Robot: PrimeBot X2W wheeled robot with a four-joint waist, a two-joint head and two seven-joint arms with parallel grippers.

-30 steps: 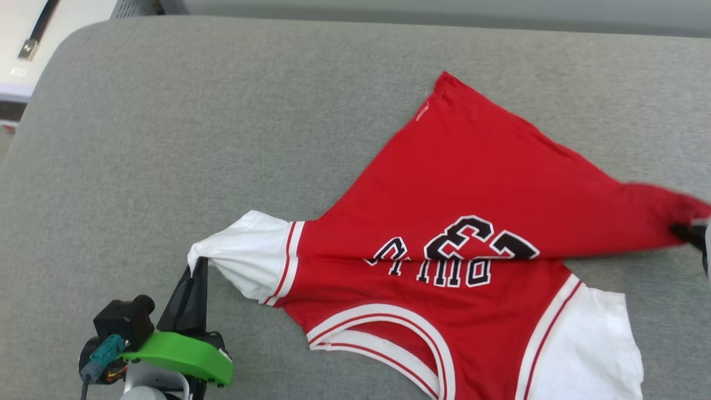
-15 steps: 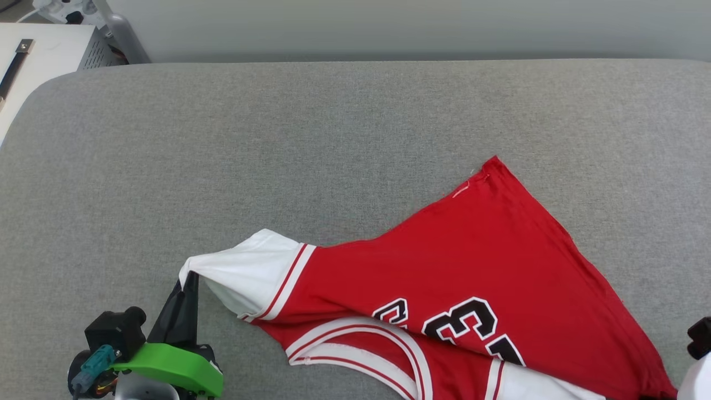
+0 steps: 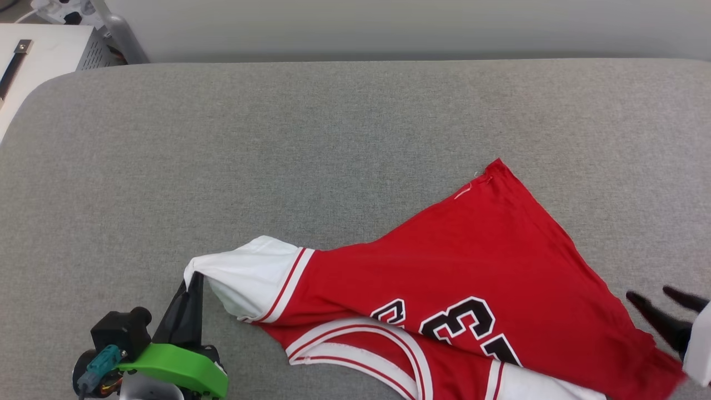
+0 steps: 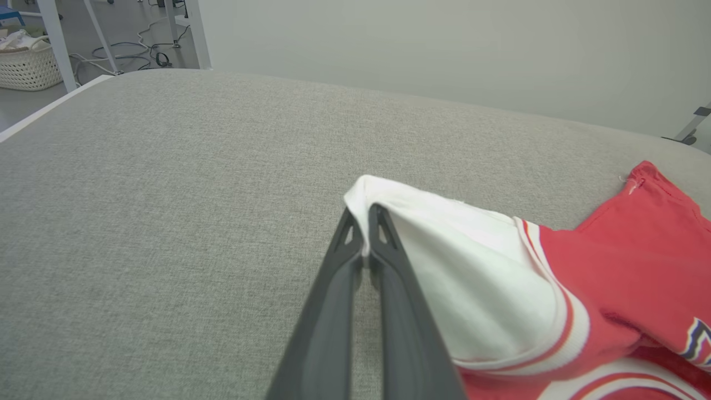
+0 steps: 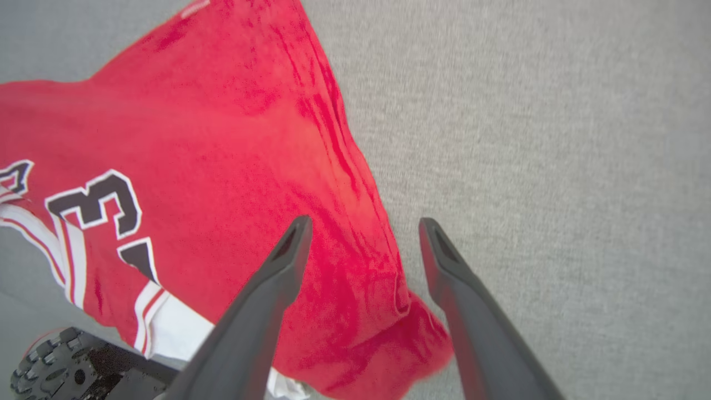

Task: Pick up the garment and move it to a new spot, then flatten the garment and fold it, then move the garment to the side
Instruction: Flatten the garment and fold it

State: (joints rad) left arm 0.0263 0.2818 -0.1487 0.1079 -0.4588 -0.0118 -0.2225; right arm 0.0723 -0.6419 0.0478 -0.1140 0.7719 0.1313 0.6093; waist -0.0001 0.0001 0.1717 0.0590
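Note:
The garment, a red jersey with white sleeves and black numbers, lies skewed on the grey padded table, its collar toward the near edge. My left gripper is shut on the tip of the white sleeve, which it holds slightly raised; in the left wrist view the left gripper pinches the sleeve's edge. My right gripper stands open at the far right, just above the red hem corner. In the right wrist view the right gripper straddles the hem's edge with nothing between its fingers.
A white side table with a black strap stands beyond the table's far left corner. A pale wall runs behind the table. A woven basket sits on the floor at the left. A dark wheel of my base shows below the table's near edge.
The right gripper has opened and let go of the red hem corner, which now lies on the table. The head camera tilted up earlier. The left gripper keeps its hold on the sleeve.

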